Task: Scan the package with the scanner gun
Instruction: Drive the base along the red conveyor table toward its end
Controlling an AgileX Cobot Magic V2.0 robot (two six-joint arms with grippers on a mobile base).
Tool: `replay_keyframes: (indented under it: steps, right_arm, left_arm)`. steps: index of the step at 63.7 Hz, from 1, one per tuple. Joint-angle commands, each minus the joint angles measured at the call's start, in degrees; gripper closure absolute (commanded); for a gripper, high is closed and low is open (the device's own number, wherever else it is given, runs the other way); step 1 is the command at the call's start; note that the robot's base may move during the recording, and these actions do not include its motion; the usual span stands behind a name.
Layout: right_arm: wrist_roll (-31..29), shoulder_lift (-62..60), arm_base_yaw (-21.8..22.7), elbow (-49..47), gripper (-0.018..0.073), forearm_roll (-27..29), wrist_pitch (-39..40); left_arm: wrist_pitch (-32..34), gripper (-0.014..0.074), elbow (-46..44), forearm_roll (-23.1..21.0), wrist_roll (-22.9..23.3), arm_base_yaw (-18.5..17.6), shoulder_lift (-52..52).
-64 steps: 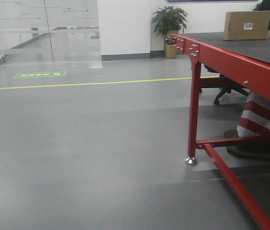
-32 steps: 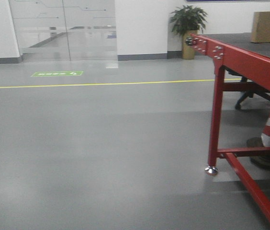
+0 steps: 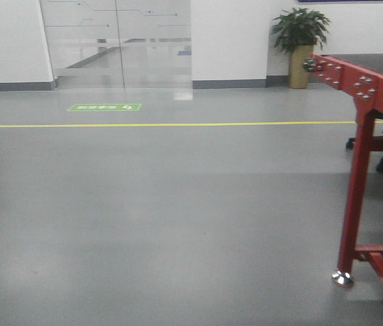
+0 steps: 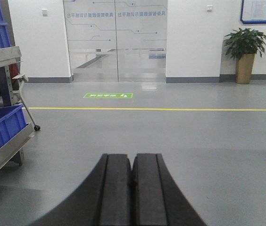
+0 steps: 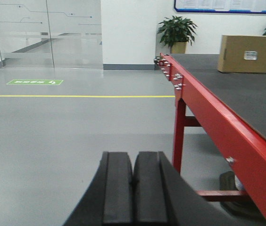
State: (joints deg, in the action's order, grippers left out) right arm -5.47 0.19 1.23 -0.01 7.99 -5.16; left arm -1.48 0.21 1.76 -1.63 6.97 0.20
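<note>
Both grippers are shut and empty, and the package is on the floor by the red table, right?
No: the package sits on top of the red table, as the right wrist view shows. The left gripper and right gripper are shut and empty.

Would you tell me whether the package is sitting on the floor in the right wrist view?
No, the package stands on the dark top of the red table.

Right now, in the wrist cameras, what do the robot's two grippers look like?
Both look alike. The left matte black gripper and the right matte black gripper each have two flat, rectangular fingers that flare into curved black shoulders at the base. No cables, markings or arm links show.
</note>
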Motion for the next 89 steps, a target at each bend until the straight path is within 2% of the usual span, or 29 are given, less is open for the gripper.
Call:
replay_keyframes:
  steps: [1,78,89]
  right_arm:
    - [-0.1,-0.2,0.2,0.0,0.0712,-0.4,0.8]
    - [-0.1,-0.2,0.2,0.0,0.0712,-0.4,0.8]
    - [-0.1,-0.2,-2.0,0.0,0.0712,-0.4,0.8]
  left_arm:
    - [0.9,0.0708,-0.2,-0.2,0.1,-0.3,-0.2]
    - [0.9,0.0708,-0.2,-0.2,0.1,-0.3,-0.2]
    - [0.9,0.0708,-0.2,-0.2,0.1,-0.3,-0.2]
